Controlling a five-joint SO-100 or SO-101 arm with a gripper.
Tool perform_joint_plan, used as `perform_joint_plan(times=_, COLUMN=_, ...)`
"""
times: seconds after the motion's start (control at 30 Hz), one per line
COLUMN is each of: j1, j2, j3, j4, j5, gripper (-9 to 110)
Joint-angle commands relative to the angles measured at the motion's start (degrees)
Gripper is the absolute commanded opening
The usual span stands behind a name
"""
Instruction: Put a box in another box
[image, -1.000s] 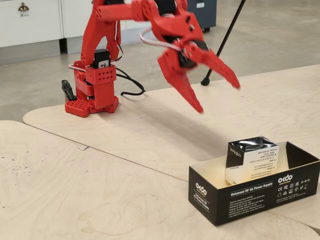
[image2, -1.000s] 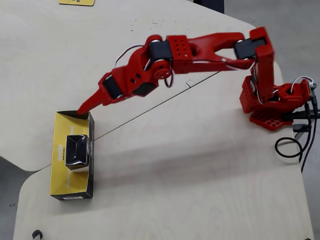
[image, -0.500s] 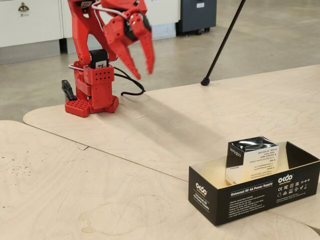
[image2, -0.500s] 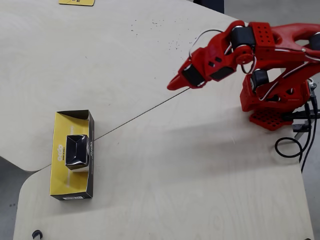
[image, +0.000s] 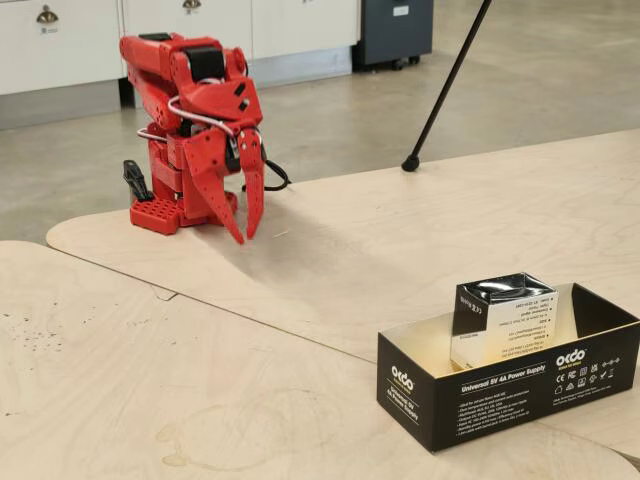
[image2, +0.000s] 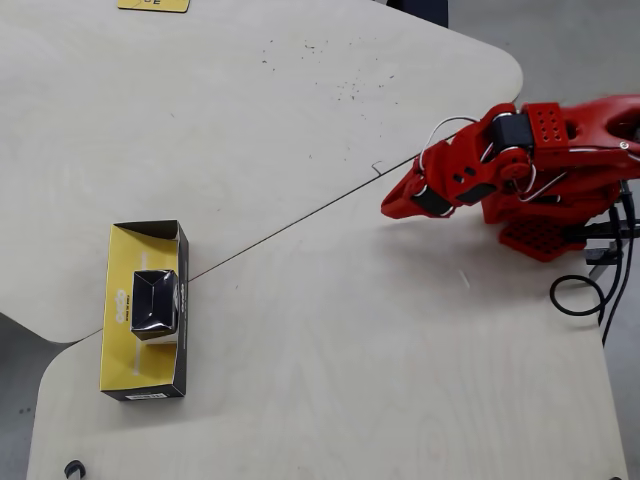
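The small white carton with a black top (image: 500, 318) stands upright inside the long black okdo box (image: 520, 392) at the front right of the table. In the overhead view the carton (image2: 157, 300) sits near the middle of the black box (image2: 142, 243), whose inside looks yellowish. My red gripper (image: 245, 238) is far from both. The arm is folded over its base at the back left, fingers pointing down at the table. In the overhead view the gripper (image2: 386, 208) is at the right. It looks shut and holds nothing.
A black tripod leg (image: 446, 85) slants down onto the table well to the right of the arm. Black cables (image2: 583, 296) trail off the arm's base at the table's right edge. A seam between two plywood tabletops (image2: 300, 215) runs diagonally. A yellow label (image2: 152, 4) lies at the top edge.
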Motion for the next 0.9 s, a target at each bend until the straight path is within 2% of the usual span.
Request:
perform_joint_plan(times=0.0, j1=0.4, j2=2.5, j3=0.3, j4=1.0, j5=-1.3, gripper=-1)
perform_joint_plan(times=0.2, j1=0.6, j2=4.8, j3=0.3, j4=9.6, j5=-4.4, gripper=-1)
perform_joint_plan(times=0.4, j1=0.2, j2=8.4, j3=0.3, j4=19.1, j5=-3.3, gripper=-1)
perform_joint_plan(times=0.57, j1=0.1, j2=8.4, j3=0.3, j4=23.0, j5=-4.9, gripper=0)
perform_joint_plan(times=0.87, j1=0.2, j2=8.4, j3=0.3, j4=23.3, j5=-5.3, gripper=0)
